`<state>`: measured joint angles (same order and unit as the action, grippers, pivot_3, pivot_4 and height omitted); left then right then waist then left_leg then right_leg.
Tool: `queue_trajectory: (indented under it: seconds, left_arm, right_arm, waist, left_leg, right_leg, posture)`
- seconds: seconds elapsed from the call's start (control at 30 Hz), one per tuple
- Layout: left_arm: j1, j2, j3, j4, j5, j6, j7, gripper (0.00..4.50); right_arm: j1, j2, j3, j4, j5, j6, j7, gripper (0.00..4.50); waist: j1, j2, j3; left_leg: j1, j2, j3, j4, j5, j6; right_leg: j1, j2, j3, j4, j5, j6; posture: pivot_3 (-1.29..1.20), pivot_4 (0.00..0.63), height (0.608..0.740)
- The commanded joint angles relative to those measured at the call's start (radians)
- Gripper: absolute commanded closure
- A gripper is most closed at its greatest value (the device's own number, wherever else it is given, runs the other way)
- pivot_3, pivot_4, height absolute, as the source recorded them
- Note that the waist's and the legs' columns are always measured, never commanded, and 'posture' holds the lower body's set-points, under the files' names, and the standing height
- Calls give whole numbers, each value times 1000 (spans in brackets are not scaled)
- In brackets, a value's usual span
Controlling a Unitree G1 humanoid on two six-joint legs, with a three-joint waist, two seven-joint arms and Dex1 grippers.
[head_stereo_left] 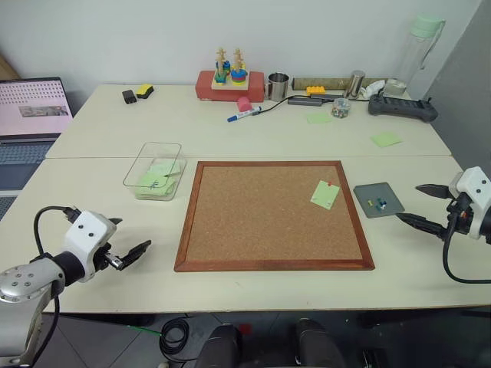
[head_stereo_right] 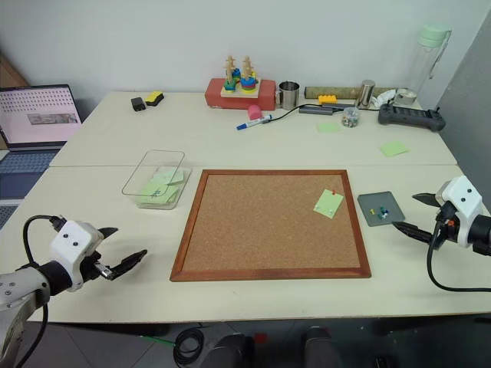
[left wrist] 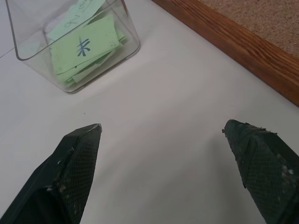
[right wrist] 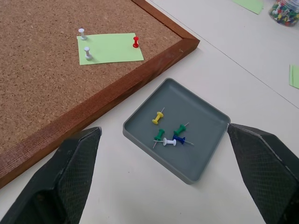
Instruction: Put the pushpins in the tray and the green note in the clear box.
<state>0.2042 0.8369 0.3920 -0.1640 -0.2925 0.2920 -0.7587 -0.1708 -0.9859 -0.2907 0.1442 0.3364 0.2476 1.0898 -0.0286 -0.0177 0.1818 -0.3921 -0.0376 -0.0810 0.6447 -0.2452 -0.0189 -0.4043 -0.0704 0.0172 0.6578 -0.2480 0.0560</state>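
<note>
Green note (right wrist: 110,48) pinned on corkboard (head_stereo_left: 272,214), seemingly by three pushpins (right wrist: 135,42).

green note (right wrist: 111,48): pale green, one red and two white pins
tray (right wrist: 205,156): dark grey
pushpins (right wrist: 168,133): yellow, green, blue, white
corkboard (head_stereo_left: 261,211): tan, reddish-brown frame

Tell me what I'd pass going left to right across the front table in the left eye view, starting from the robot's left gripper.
left gripper → clear box → corkboard → green note pinned on it → tray → right gripper.
</note>
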Motion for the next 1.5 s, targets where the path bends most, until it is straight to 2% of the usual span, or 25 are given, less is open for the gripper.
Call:
queue_trajectory:
  seconds: [0.03,0.73,1.2,1.37,1.5]
  left_arm:
    - [10,16,38,-29,1,-21,-18,39]
    - [-41,26,53,-51,-18,28,-46,39]
    - [-134,55,7,-114,-59,80,-131,39]
    - [-200,59,-39,-159,-99,116,-169,913]
    - [-287,50,-135,-193,-95,137,-174,1669]
  right_arm:
    - [-11,-9,-23,-9,6,-17,2,0]
    - [-42,-16,-2,16,-4,-28,4,0]
    - [15,-14,-35,-89,31,26,5,0]
    - [41,-6,-45,-142,41,54,-3,0]
    - [54,-5,-45,-176,57,77,-1,0]
  waist:
    - [0,0,0]
    - [0,0,0]
    - [0,0,0]
    - [0,0,0]
    - [0,0,0]
  left_leg:
    - [0,0,0,0,0,0]
    - [0,0,0,0,0,0]
    - [0,0,0,0,0,0]
    - [0,0,0,0,0,0]
    - [0,-1,0,0,0,0]
  right_leg:
    - [0,0,0,0,0,0]
    - [0,0,0,0,0,0]
    - [0,0,0,0,0,0]
    - [0,0,0,0,0,0]
    - [0,0,0,0,0,0]
  posture:
    - [0,150,740]
    - [0,150,740]
    - [0,150,740]
    - [0,150,740]
    - [0,150,740]
